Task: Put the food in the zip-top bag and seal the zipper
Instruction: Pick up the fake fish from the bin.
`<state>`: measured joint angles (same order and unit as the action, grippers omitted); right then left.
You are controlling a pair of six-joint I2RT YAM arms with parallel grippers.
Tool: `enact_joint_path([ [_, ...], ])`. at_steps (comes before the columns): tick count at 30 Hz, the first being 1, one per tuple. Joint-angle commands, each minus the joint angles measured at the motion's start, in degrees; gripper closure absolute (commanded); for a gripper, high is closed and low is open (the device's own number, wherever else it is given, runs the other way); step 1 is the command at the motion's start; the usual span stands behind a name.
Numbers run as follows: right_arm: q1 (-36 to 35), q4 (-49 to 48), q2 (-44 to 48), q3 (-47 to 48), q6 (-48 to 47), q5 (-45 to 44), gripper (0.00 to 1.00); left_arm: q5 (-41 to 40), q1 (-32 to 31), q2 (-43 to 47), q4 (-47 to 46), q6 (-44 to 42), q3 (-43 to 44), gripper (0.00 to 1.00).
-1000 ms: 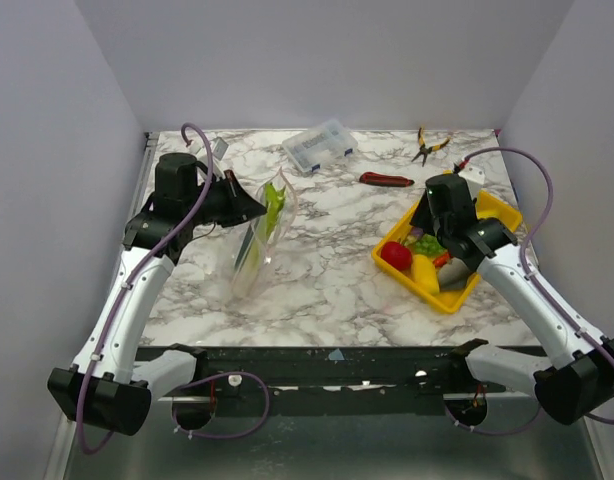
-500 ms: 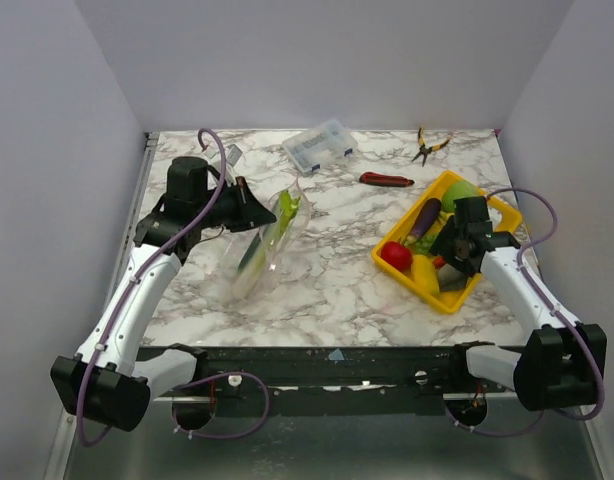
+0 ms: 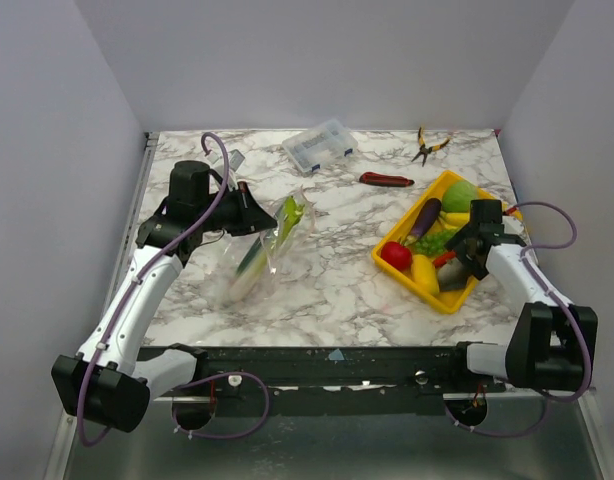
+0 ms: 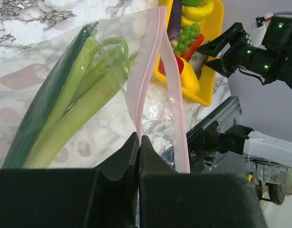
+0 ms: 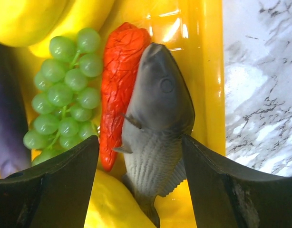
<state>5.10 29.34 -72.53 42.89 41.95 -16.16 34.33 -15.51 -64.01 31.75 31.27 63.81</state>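
Note:
My left gripper (image 3: pixel 253 207) is shut on the pink-red zipper strip (image 4: pixel 155 61) of the clear zip-top bag (image 3: pixel 259 255) and holds its mouth up and open. Celery stalks (image 4: pixel 72 107) lie inside the bag, which rests left of centre. My right gripper (image 3: pixel 463 257) is open low in the yellow tray (image 3: pixel 439 299). In the right wrist view its jaws (image 5: pixel 141 161) straddle a grey toy fish (image 5: pixel 158 109), beside a red pepper (image 5: pixel 116 80) and green grapes (image 5: pixel 65 90). A red tomato (image 3: pixel 395 254), purple eggplant (image 3: pixel 424 217), green ball (image 3: pixel 459 196) and yellow piece (image 3: pixel 425 272) are in the tray.
A rigid clear compartment box (image 3: pixel 320 146) stands at the back centre. A red-handled tool (image 3: pixel 387 180) lies behind the tray, and pliers (image 3: pixel 427 147) lie at the back right. Walls close in on the table's left, back and right.
My right arm has swung out to the right and its gripper has come down over the tray's near right part. My left gripper has shifted slightly right, still holding the bag.

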Motion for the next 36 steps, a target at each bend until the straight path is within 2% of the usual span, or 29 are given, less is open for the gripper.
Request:
enact_joint_path([
  [1,0.3,-1.7,-3.8,0.1,4.0,-4.4,0.27,1.8,-0.3,1.7,-1.7,-1.1,-0.6,1.00],
  [6,0.3,-0.3,-7.6,0.6,6.9,-7.4,0.28,1.9,-0.3,1.9,-1.9,-0.9,-0.9,1.00],
  [11,0.3,-0.9,-9.1,0.8,4.7,-6.7,0.40,1.9,-0.3,1.7,-1.9,-0.9,-1.0,1.00],
  [14,0.3,0.2,-6.5,1.3,4.5,-6.7,0.43,1.8,-0.3,1.5,-1.8,-0.9,-1.0,1.00],
  [18,0.3,1.7,-0.7,2.1,4.3,-7.9,0.56,2.0,-0.3,1.2,-1.9,-0.7,-1.0,1.00],
  [19,0.3,1.7,1.0,2.0,4.2,-8.2,0.61,1.9,-0.3,1.2,-1.9,-0.7,-1.0,1.00],
  [22,0.3,0.7,4.4,1.5,3.3,-8.6,0.99,1.9,-0.3,1.1,-1.8,-0.7,-1.0,1.00],
  [33,0.3,2.8,9.7,13.2,-6.1,-8.1,1.00,3.0,-0.3,1.3,-2.4,-0.4,-1.2,1.00],
  [36,0.2,0.4,10.1,16.4,-9.8,-1.0,1.00,3.2,-0.3,1.4,-2.5,-0.3,-1.2,1.00],
])
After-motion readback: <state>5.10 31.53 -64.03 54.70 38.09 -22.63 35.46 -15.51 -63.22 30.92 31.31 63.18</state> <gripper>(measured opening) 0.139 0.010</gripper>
